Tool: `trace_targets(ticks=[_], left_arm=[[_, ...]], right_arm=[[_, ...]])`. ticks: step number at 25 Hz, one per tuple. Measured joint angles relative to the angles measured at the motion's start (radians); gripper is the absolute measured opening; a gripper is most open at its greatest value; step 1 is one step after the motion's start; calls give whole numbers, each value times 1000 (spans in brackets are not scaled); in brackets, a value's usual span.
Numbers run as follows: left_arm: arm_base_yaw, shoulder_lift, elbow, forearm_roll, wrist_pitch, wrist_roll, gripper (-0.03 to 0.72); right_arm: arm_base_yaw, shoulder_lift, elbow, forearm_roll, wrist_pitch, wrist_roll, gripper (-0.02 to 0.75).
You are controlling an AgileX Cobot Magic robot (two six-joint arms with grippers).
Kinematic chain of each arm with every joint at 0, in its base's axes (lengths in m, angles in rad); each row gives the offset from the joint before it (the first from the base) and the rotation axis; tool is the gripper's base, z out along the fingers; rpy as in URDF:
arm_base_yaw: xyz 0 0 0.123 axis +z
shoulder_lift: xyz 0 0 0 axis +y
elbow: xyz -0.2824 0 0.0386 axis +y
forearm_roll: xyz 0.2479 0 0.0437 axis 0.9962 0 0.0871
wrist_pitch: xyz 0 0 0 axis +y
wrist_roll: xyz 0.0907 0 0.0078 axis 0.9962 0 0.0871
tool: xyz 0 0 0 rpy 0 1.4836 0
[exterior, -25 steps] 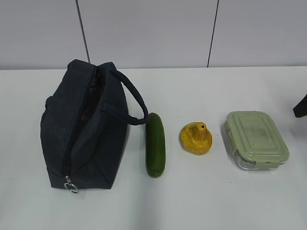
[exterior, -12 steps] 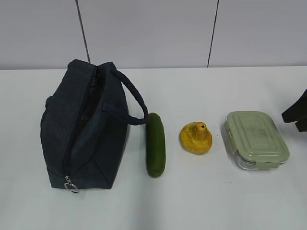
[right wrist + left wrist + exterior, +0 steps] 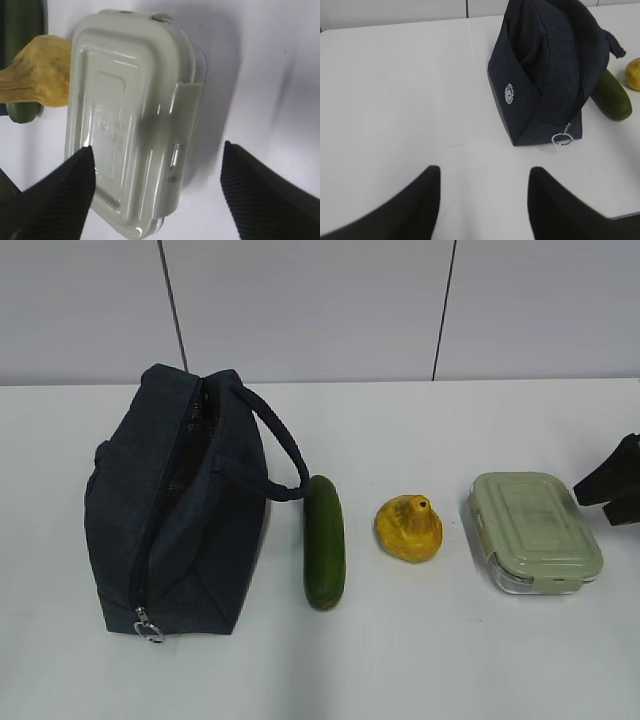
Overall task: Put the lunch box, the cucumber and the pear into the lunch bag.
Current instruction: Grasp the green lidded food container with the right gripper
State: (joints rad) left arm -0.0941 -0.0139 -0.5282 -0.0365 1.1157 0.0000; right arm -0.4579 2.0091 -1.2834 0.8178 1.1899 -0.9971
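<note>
The navy lunch bag (image 3: 175, 510) lies on the left of the white table with its zipper open and its silver ring pull (image 3: 150, 632) at the near end; it also shows in the left wrist view (image 3: 545, 75). The dark green cucumber (image 3: 324, 540) lies just right of it. The yellow pear (image 3: 408, 527) sits further right. The lunch box (image 3: 533, 530) with its sage-green lid is at the right. My right gripper (image 3: 157, 155) is open, hovering at the right side of the lunch box (image 3: 130, 125). My left gripper (image 3: 484, 172) is open and empty over bare table, short of the bag.
A grey panelled wall (image 3: 320, 310) stands behind the table. The table's near edge (image 3: 625, 216) shows at the lower right of the left wrist view.
My right gripper has come further in from the right edge of the exterior view toward the lunch box. The objects have not moved.
</note>
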Motion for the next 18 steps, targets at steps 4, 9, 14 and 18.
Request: trace_targets(ticks=[4,9,14,18], left_arm=[[0,0,0,0,0,0,342],[0,0,0,0,0,0,342],[0,0,0,0,0,0,342],[0,0,0,0,0,0,342]], right_arm=[[4,0,0,7,0,-10,608],[4,0,0,27,0,-21,603],[4,20,0,47,0,-21,596],[4,69,0,83,-2,-30,596]])
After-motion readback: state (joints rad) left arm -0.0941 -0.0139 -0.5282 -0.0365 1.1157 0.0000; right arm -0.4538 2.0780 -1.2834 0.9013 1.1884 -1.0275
